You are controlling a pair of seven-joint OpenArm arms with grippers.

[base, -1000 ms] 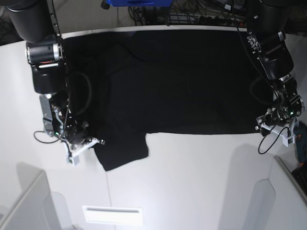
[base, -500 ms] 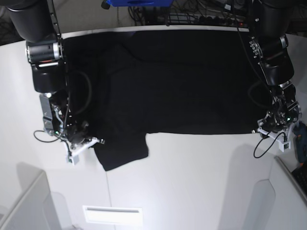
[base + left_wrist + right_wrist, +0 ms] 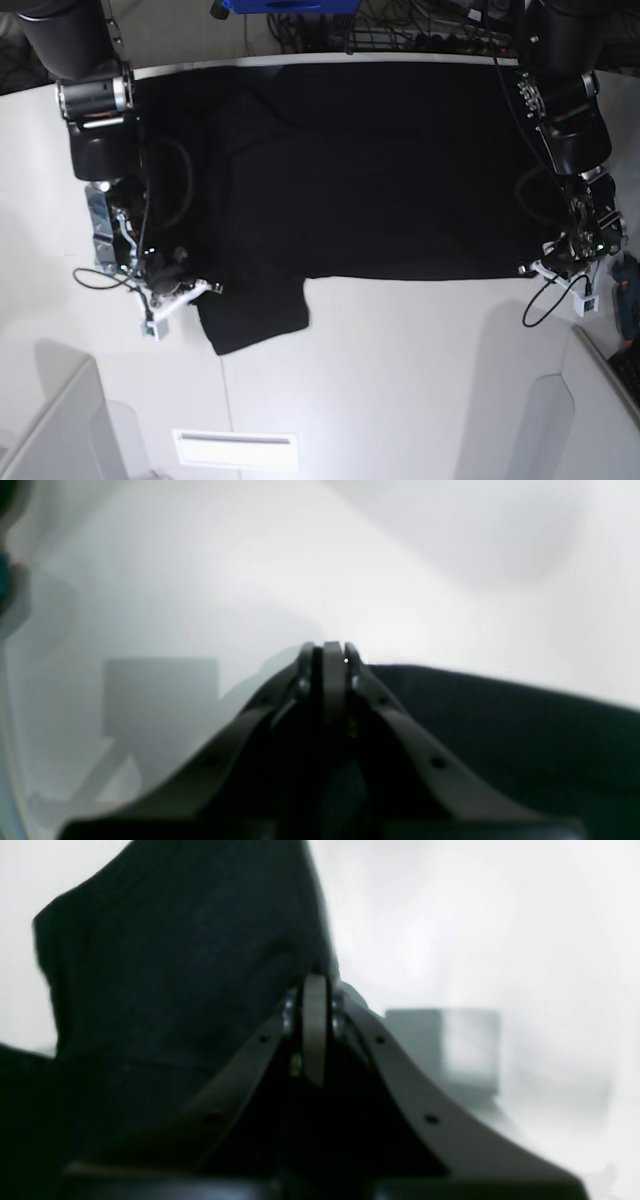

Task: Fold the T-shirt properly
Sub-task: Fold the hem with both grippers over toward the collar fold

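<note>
So we've got the black T-shirt point(image 3: 400, 190) spread over the white surface point(image 3: 400, 380), long axis hard to call. Both the left jaws point(image 3: 327, 652) and right jaws point(image 3: 316, 985) are clenched on its far edge, so neither arm's closer; from there the bulk lies back, toward the near side.

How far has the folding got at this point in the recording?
Early stage: the black T-shirt lies broadly spread on the white table, one sleeve sticking out toward the far side, and no finished fold shows. In hand: the left gripper and right gripper are shut on its edge. Left: apparently all the folding.
</note>
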